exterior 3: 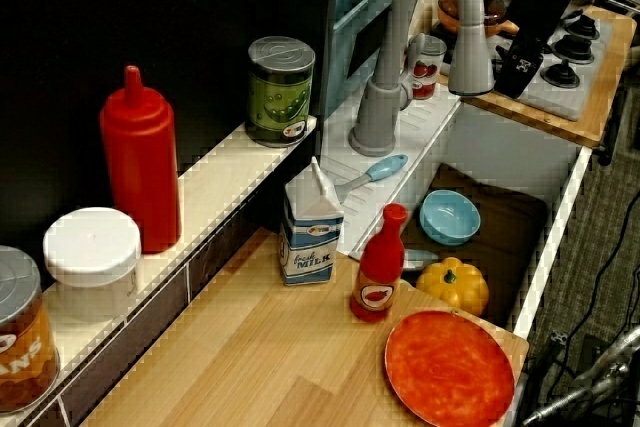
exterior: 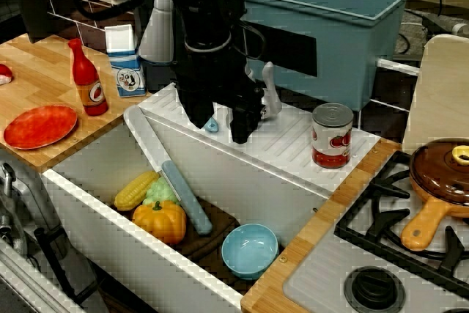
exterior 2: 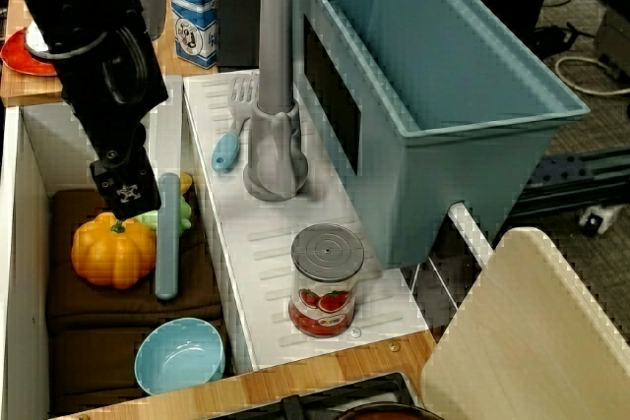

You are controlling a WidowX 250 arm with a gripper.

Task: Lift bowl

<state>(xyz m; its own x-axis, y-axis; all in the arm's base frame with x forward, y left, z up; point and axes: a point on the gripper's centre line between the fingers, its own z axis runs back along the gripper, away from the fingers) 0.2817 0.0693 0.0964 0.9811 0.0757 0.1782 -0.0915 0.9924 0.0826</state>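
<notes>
Hanging empty above the sink, the gripper (exterior 2: 125, 194) showed no readable jaw opening. The bowl (exterior 2: 180, 354) sat upright in the sink's corner, where the near walls could foul a descent.

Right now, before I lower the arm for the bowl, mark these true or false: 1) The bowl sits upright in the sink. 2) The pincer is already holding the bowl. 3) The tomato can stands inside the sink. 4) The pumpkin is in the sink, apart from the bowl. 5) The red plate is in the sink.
1) True: the bowl rests open side up on the brown mat in the sink.
2) False: the pincer hangs above the pumpkin, clear of the bowl, gripping nothing.
3) False: the tomato can stands on the white ribbed drainboard.
4) True: a gap shows between them.
5) False: the red plate lies on the wooden counter.
</notes>
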